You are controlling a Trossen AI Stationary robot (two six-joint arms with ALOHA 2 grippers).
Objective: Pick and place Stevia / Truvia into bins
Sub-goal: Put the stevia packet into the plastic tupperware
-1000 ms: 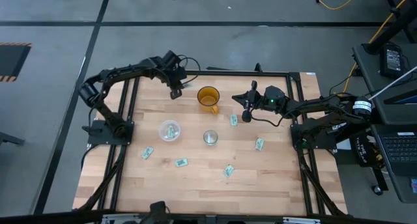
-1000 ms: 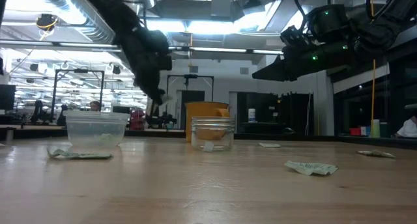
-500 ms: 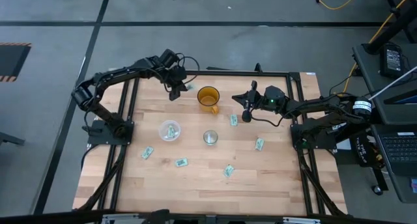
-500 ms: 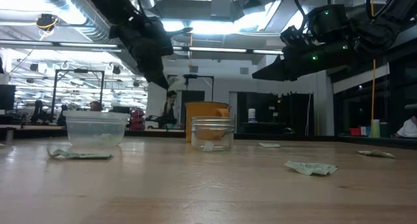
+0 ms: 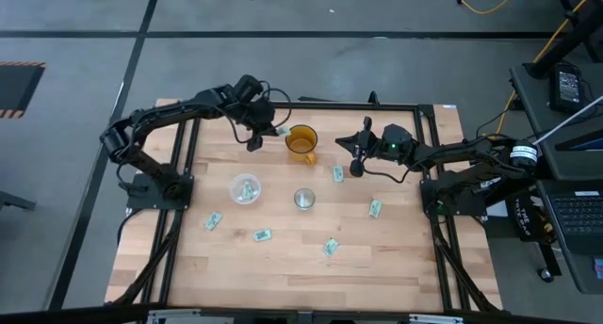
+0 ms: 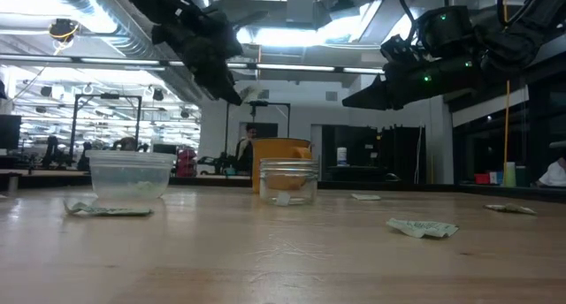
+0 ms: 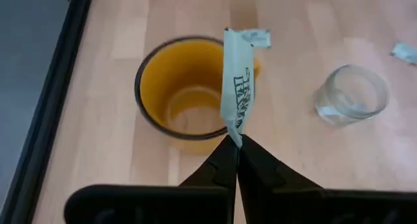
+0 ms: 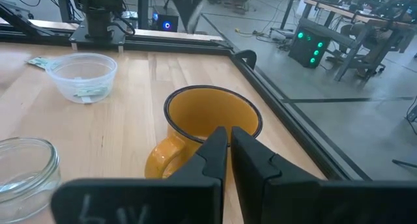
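My left gripper [image 7: 236, 143] is shut on a pale green and white Stevia sachet [image 7: 238, 87], which stands upright over the near rim of the amber mug [image 7: 189, 97]. From above, the left gripper [image 5: 271, 128] hangs just left of that mug [image 5: 301, 142]. The clear plastic bin [image 5: 245, 189] has a sachet inside it. A small glass bin [image 5: 303, 199] stands to its right. Several loose sachets lie on the table, such as one [image 5: 337, 173] and another [image 5: 375, 208]. My right gripper [image 5: 356, 160] waits shut and empty, right of the mug.
A black frame [image 5: 429, 154] borders the wooden table. More sachets lie toward the front edge [image 5: 262, 234], [image 5: 331, 247], [image 5: 213, 221]. In the low view, the clear bin [image 6: 131, 176] and the glass bin [image 6: 287, 180] stand in front of the mug [image 6: 281, 149].
My left gripper has carried the sachet to the right, from the table's back-left toward the amber mug, and a little higher. The right arm has not moved.
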